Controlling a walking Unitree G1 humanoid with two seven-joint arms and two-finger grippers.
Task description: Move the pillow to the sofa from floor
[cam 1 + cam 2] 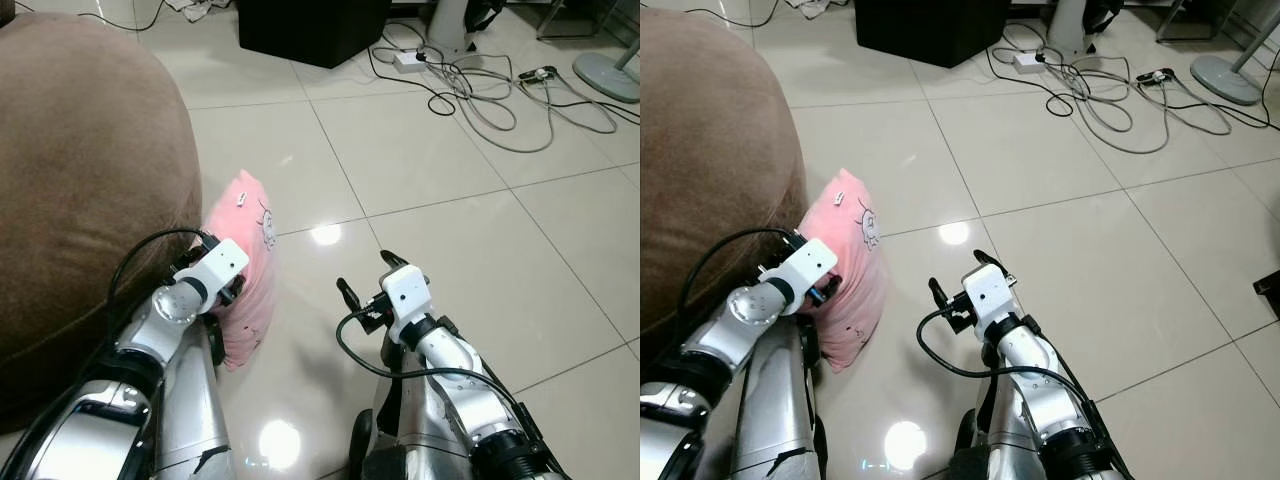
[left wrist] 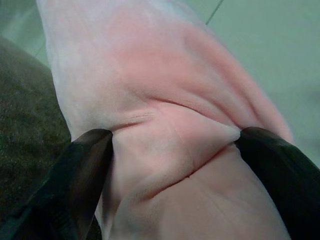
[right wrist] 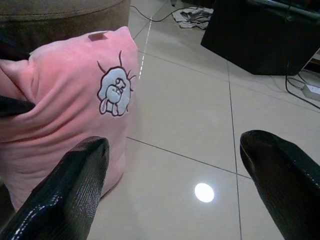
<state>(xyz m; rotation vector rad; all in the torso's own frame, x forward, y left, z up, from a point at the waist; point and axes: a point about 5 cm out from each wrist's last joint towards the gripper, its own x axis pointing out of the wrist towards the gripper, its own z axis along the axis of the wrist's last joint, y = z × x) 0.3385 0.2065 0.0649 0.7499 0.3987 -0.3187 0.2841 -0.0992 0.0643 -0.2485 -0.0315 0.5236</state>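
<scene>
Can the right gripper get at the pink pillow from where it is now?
Probably yes: the right gripper hangs open beside the pillow, with bare floor tile between; the left gripper already pinches it.

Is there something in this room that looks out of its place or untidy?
Yes. A pink pillow stands on the tiled floor, leaning against the brown sofa, with the left pincer pinching its fabric. Farther back, tangled cables lie loose across the floor.
</scene>
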